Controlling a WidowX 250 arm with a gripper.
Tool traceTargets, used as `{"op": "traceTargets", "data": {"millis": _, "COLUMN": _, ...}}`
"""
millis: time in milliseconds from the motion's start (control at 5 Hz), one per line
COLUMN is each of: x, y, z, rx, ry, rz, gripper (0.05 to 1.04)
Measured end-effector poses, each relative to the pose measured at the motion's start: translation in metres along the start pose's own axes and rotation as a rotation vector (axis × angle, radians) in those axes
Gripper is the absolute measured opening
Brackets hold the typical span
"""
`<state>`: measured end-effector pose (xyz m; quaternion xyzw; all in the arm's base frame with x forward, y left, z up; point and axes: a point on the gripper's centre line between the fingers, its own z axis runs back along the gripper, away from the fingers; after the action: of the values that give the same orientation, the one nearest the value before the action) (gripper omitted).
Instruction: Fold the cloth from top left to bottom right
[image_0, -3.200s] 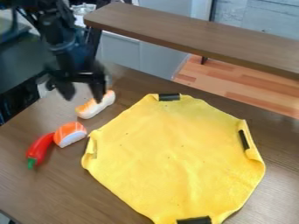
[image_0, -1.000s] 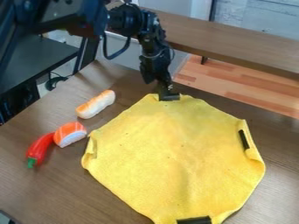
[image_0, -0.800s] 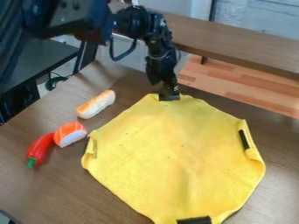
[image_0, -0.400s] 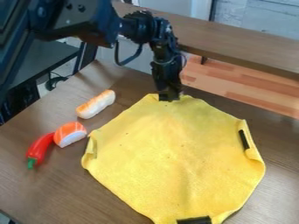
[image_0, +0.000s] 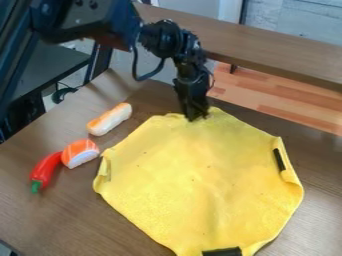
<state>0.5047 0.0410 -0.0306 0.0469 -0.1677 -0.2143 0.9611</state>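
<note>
we see fingers (image_0: 194, 116) clenched on yellow cloth (image_0: 194, 175), at its top edge | cloth spread unfolded on table (image_0: 47, 215), nearly all of it below the fingers in view | fold barely begun, we'd guess; next carry should run down and right across it
</note>
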Motion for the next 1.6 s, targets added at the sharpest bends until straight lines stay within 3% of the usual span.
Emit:
{"op": "traceTargets", "data": {"millis": 200, "x": -0.007, "y": -0.006, "z": 0.005, "rx": -0.012, "ry": 0.005, "rz": 0.001, "gripper": 0.071}}
{"op": "traceTargets", "data": {"millis": 400, "x": -0.003, "y": -0.015, "z": 0.042, "rx": -0.026, "ry": -0.063, "rz": -0.006, "gripper": 0.057}}
{"op": "traceTargets", "data": {"millis": 600, "x": -0.003, "y": -0.035, "z": 0.080, "rx": 0.000, "ry": -0.129, "rz": -0.076, "gripper": 0.055}}
{"op": "traceTargets", "data": {"millis": 800, "x": -0.016, "y": -0.081, "z": 0.104, "rx": -0.024, "ry": -0.184, "rz": -0.191, "gripper": 0.055}}
{"op": "traceTargets", "data": {"millis": 1200, "x": -0.073, "y": -0.159, "z": 0.116, "rx": -0.047, "ry": -0.172, "rz": -0.359, "gripper": 0.055}}
{"op": "traceTargets", "data": {"millis": 1600, "x": -0.122, "y": -0.216, "z": 0.129, "rx": -0.049, "ry": -0.160, "rz": -0.465, "gripper": 0.075}}
